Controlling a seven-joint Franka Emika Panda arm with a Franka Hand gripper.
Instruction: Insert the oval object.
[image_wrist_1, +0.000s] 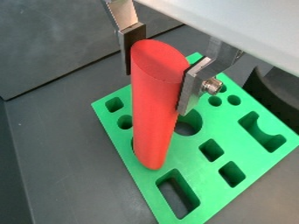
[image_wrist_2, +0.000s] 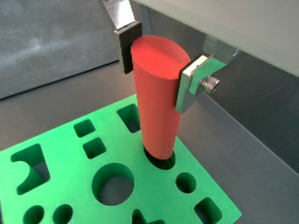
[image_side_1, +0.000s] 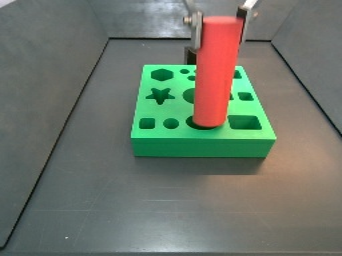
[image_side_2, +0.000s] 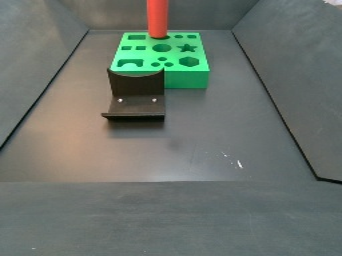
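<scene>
The tall, smooth, matte red peg with an oval cross-section (image_wrist_1: 156, 101) is held with its lower end still just above a hole of the green plastic block with shaped cut-outs (image_wrist_1: 251, 175); in both side views the peg's foot (image_side_1: 207, 122) shows just above an opening near the block's front middle, and in a wrist view a dark gap of the oval hole shows beside it. Judging from this, alignment and first entry are not done yet; what is left is shifting the peg over the hole, lowering it in, and then letting go.

The peg's long axis runs close to vertical, flat oval top (image_wrist_2: 159, 54) facing up, bottom end just above the hole. In a side view it looks upright with hardly any lean; a slight tilt cannot be ruled out from the wrist views.

The 2-finger silver gripper (image_wrist_1: 159, 63) sits at the peg's upper part, above the block, and is clamped on the peg: 1 dark-padded finger (image_wrist_1: 132, 48) presses 1 narrow side, the other finger (image_wrist_1: 193, 83) the opposite side.

A dark L-shaped fixture (image_side_2: 134, 105) stands on the dark floor (image_side_2: 187, 150) just beside the block, on the block's side away from the peg, and is not involved
</scene>
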